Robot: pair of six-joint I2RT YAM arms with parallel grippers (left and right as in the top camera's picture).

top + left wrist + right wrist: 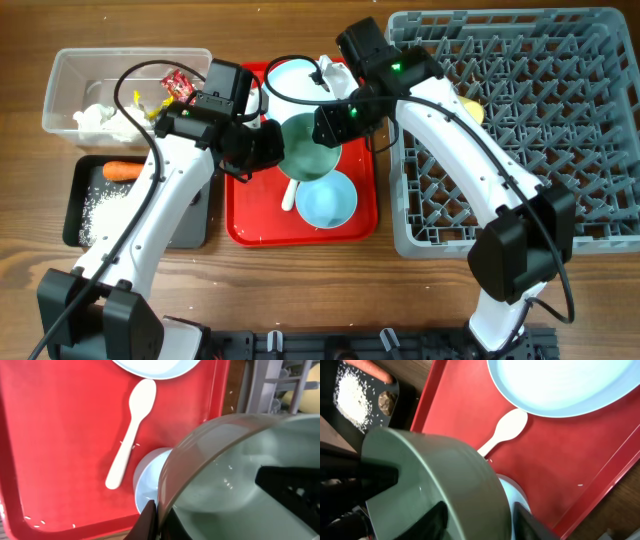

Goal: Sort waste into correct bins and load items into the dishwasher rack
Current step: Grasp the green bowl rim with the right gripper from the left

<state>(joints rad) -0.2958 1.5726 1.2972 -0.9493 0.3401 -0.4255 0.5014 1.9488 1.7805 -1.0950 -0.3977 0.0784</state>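
Green bowl [308, 145] held tilted over the red tray [240, 215].
Nearest on the tray: blue bowl [325, 200], spoon [289, 192]. Above them, the green bowl: left fingers [147, 522] pinch its rim; right fingers [434, 522] straddle the opposite wall, and I cannot tell whether they grip. Farther: plate [300, 80]. Left on the tabletop: black tray [75, 225] with rice [105, 210] and carrot [122, 170], then tub [60, 90]. Right: rack [560, 150], yellow cup [472, 108] inside.

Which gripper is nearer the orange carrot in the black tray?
Left. The left gripper grips the rim of the pale green bowl on the side facing the carrot; the right gripper is at the bowl's opposite rim, farther away.
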